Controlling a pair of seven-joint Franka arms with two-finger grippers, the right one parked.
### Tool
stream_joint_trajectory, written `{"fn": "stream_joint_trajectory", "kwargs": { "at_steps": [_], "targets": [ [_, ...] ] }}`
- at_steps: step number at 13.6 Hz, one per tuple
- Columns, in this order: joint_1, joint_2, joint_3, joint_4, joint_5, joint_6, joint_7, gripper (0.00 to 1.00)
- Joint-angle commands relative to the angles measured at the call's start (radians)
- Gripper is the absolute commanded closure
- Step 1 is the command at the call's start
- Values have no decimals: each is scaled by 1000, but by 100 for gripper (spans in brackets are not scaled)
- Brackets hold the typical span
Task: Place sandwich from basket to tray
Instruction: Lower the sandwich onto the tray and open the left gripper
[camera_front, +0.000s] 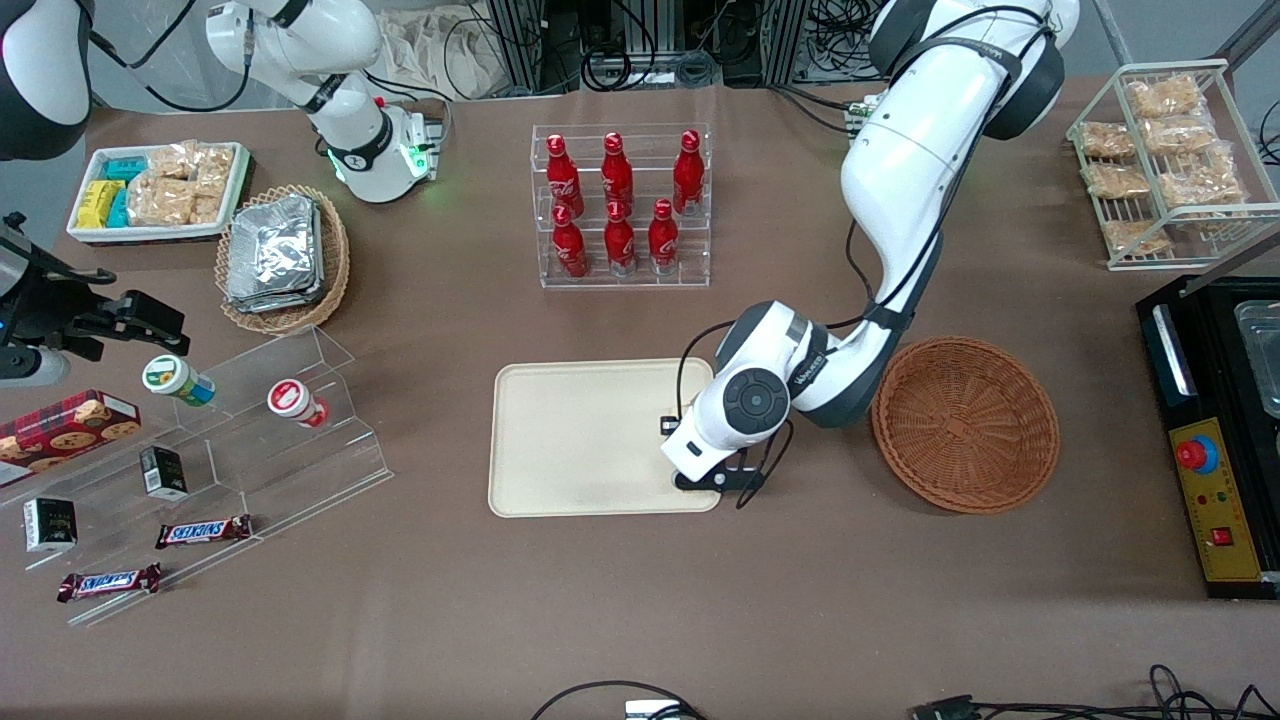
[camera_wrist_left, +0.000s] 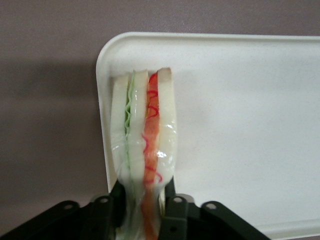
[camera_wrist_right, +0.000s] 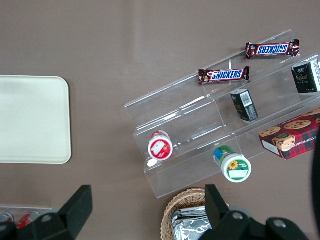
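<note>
Sandwich (camera_wrist_left: 145, 145) held over a corner of the tray (camera_front: 580, 440).

The left arm's gripper (camera_wrist_left: 144, 202) hangs above the tray's corner nearest the basket (camera_front: 966, 424) and the front camera, its two black fingers (camera_wrist_left: 172, 210) clamped on the wrapped sandwich. The wrist view shows the wedge edge-on, pale bread with a green layer and an orange-red layer, just inside the tray's rounded rim; whether it touches the tray surface cannot be told. The reddish-brown wicker basket sits beside the tray, toward the working arm's end of the table, with nothing in it. A clear rack of red bottles (camera_front: 620, 205) stands farther from the front camera than the tray.
</note>
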Motion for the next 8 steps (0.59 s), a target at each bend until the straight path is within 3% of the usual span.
{"fn": "stream_joint_trajectory", "kwargs": {
  "at_steps": [1,4,8],
  "targets": [
    [-5,-8,9,28,6,-19,-18,0],
    [21,-82,13,39,-2,-150,-20,0],
    [169,-263,12,37,-1,-414,-3,0]
  ]
}}
